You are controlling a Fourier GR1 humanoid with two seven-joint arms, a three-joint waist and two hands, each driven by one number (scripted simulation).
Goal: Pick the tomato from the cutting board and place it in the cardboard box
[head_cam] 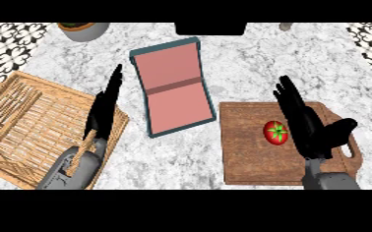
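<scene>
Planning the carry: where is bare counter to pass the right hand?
Bare marble lies between the cutting board and the open box, and above the board. Crowded: the tomato beside the right hand; left hand over the wooden rack.

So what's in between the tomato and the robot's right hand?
Only bare cutting board. In the head view, the right hand hangs open just to the right of the tomato, a thin strip of brown board between them.

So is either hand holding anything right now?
No. The right hand is open beside the tomato; the left hand is open too.
</scene>
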